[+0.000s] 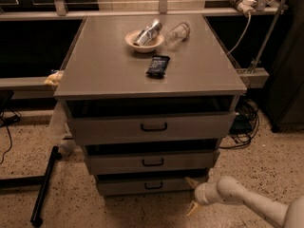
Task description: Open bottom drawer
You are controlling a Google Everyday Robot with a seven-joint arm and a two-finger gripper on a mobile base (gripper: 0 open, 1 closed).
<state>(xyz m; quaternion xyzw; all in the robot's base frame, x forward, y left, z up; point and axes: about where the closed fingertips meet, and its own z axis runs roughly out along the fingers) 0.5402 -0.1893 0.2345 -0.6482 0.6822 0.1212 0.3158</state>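
The bottom drawer (128, 186) is the lowest, smallest grey front of the cabinet, with a black bracket handle (153, 185) at its centre. It stands slightly out, like the two drawers above it. My gripper (192, 194) is low at the right end of this drawer front, to the right of the handle, on the end of a white arm that comes in from the lower right. Its two yellowish fingertips (192, 181) are spread apart, one above the other, and hold nothing.
On the cabinet top (104, 65) are a bowl with a can in it (144, 38), a clear bottle on its side (177, 33) and a dark snack bag (157, 66). Cables (244, 122) lie at the right; a black bar (43, 186) lies on the floor at the left.
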